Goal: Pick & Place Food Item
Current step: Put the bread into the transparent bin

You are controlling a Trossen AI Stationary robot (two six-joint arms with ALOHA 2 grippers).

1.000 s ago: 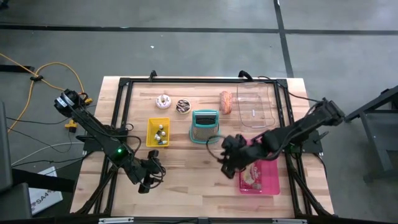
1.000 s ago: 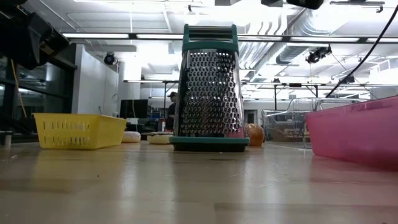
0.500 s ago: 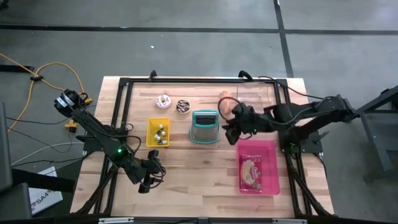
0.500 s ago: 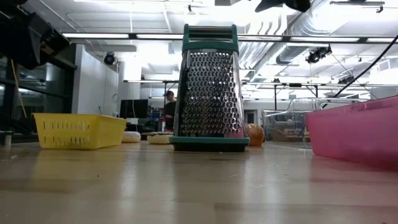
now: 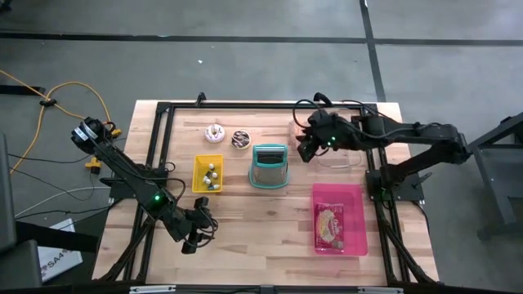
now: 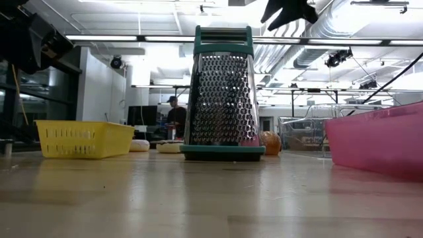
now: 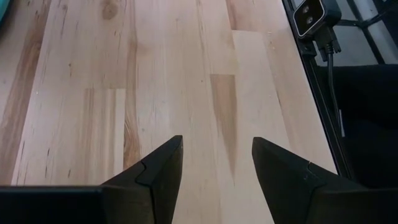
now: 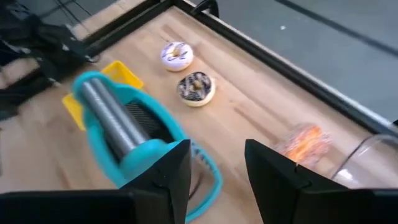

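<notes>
- Right claw (image 5: 304,149): fingers spread with nothing between them, raised above the bench (image 5: 245,237) just beside the orange wrapped food item (image 8: 300,142), which lies on the bench against the clear container (image 5: 337,151).
- Risk: a descent off-centre would push the item against the container wall instead of straddling it.
- Risk: the grater (image 5: 269,166) stands near; a low sweep could tip it.
- Risk: the wrapping looks slippery; a shallow pinch may let it slide out in transit to the pink bin (image 5: 359,196).
- Left claw (image 7: 214,163): spread, empty, waiting over bare wood at the near edge.
</notes>
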